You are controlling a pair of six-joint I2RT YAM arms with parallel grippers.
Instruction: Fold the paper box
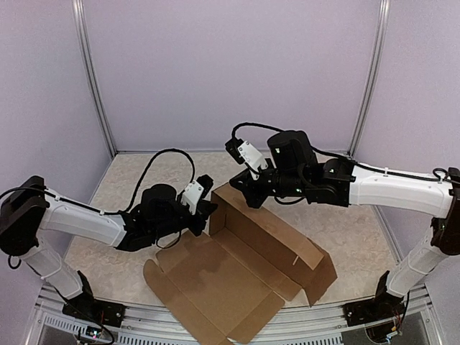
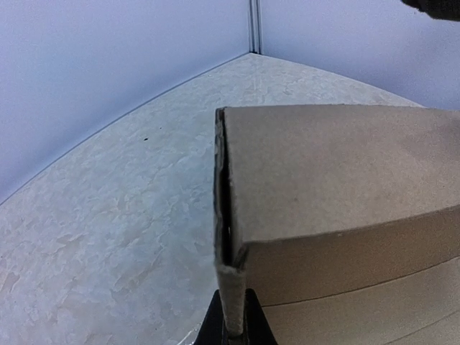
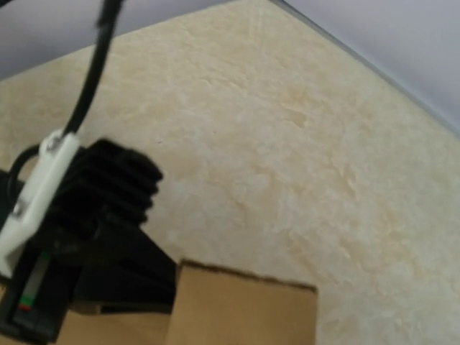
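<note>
The paper box [image 1: 237, 273] is a plain brown cardboard sheet lying partly folded at the table's middle front. Its back wall stands up and its front flaps lie flat. My left gripper [image 1: 207, 210] is at the left end of that raised wall. In the left wrist view the left gripper [image 2: 231, 327] is shut on the wall's doubled edge [image 2: 228, 215]. My right gripper [image 1: 243, 188] is at the wall's top far corner. In the right wrist view a cardboard flap [image 3: 244, 309] faces the camera and hides the fingers. The left arm's wrist [image 3: 93, 215] shows beside it.
The beige marbled tabletop [image 1: 129, 187] is enclosed by lilac walls with metal posts [image 1: 93, 79] at the back corners. A black cable [image 1: 169, 154] loops above the left arm. The box's front flap reaches the table's near edge [image 1: 215, 334].
</note>
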